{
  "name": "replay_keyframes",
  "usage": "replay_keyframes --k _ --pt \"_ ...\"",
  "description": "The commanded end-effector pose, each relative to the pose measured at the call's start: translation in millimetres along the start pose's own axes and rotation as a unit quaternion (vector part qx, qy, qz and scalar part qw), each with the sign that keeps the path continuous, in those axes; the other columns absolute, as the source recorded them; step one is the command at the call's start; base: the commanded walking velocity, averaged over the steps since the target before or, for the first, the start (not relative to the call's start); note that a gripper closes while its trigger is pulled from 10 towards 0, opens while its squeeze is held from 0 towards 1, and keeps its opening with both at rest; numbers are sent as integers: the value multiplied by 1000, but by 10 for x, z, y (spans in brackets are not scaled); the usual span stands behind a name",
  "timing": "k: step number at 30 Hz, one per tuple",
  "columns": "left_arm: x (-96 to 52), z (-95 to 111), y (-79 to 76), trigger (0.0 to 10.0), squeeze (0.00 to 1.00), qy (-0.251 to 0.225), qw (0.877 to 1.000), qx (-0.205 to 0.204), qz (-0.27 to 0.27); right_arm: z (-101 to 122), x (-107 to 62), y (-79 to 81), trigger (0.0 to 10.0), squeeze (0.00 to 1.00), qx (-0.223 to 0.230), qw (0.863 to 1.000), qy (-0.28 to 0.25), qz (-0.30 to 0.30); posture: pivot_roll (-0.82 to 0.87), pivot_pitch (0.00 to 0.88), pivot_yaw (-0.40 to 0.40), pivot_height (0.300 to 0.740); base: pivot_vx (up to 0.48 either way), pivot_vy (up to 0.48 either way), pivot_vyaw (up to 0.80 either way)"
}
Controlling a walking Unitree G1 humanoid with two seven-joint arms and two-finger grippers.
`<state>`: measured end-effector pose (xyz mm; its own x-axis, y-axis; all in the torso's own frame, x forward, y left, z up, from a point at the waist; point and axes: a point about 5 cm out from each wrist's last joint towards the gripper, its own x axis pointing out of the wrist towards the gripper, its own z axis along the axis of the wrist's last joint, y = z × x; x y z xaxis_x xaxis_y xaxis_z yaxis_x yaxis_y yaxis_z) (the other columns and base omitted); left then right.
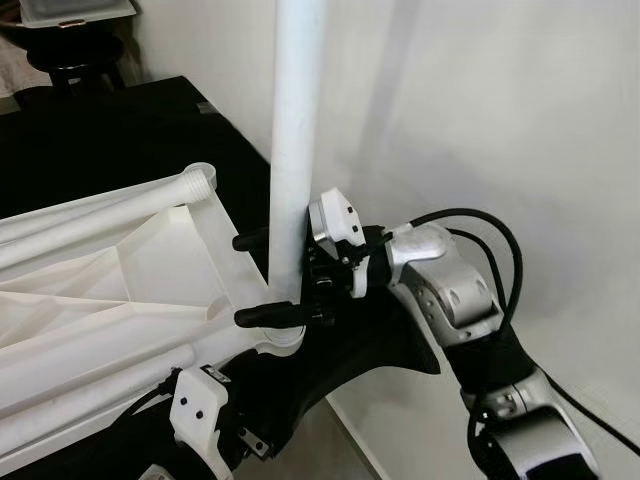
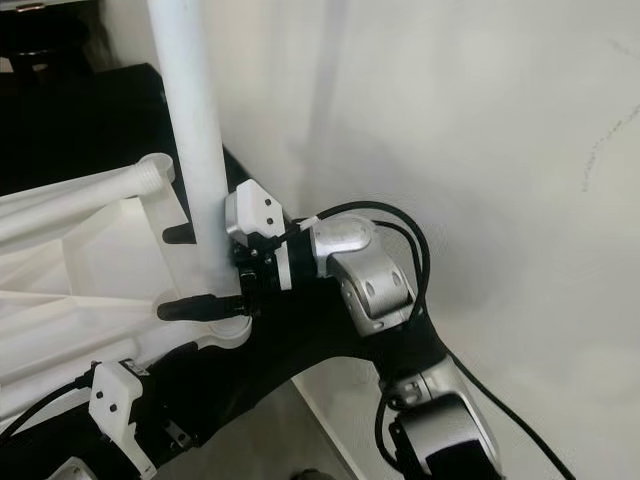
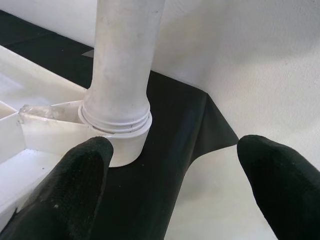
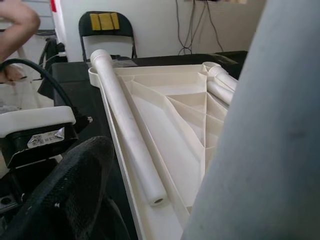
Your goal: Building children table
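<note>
At six o'clock my left gripper point(image 1: 262, 440) waits unclenched; my right gripper point(image 1: 270, 280) is open around the upright white plastic leg point(image 1: 296, 150) (to screw it) into the upturned white plastic tabletop point(image 1: 110, 300).

Right claw point(image 1: 262, 278) open around upright white leg point(image 1: 297, 140), fingers either side, just above corner socket of upturned white tabletop point(image 1: 120, 290). Second leg point(image 1: 100, 215) lies across tabletop. Black desk point(image 1: 110, 140) underneath.

small label on left wrist camera housing point(image 4: 45, 140), print too small to read, no other text
</note>
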<state>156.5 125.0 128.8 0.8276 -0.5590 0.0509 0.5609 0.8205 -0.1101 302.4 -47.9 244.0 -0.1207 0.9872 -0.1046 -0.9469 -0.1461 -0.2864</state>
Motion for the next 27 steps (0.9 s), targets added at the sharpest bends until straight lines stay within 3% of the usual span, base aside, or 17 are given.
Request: replay_keyframes --k 1,15,17,18,19,27 --pt "-13 20 -30 10000 0 1 1000 1 -2 -9 30 11 10000 0 -8 999 -1 33 -165 151 -110 740 0 0 0" --pt "-13 20 -31 10000 0 1 1000 1 -1 -22 22 -11 10000 0 -11 999 -4 42 -165 151 -110 740 0 0 0" --pt "-23 40 -40 10000 0 1 1000 -2 -3 -145 -123 -116 10000 0 38 999 7 34 -176 181 -109 740 0 0 0" --pt "-23 40 -40 10000 0 1 1000 -2 -3 -145 -123 -116 10000 0 38 999 7 34 -176 181 -109 740 0 0 0" --pt "-24 49 -44 10000 0 0 1000 -4 -3 -216 -218 -210 0 0 64 998 11 2 -176 180 -111 740 0 0 0" --pt "-17 54 -45 10000 0 -1 1000 -3 -2 -251 -322 -299 0 0 88 994 -6 -58 -177 180 -113 740 0 0 0"
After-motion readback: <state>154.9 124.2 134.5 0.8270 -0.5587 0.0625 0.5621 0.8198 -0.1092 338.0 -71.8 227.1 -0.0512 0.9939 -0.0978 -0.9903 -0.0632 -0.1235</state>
